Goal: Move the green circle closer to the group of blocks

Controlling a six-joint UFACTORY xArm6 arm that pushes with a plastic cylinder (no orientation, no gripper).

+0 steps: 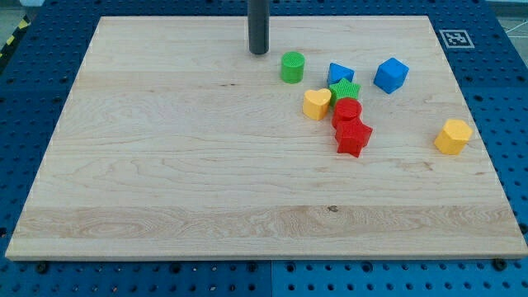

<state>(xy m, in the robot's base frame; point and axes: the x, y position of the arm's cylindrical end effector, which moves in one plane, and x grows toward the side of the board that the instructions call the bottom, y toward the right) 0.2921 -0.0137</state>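
1. Green circle (292, 67) sits near the top of the tabletop (165, 181) in the camera view, just up and left of the cluster: blue triangular block (339, 73), green star (345, 89), yellow heart (316, 104), red cylinder (347, 111), red star (353, 138).
2. The rod's tip (259, 52) stands just to the circle's upper left, apart from it, so circle lies between tip and group.
3. No claw exists here, so nothing is clenched or grasped.
4. A push toward the view's lower right looks right.
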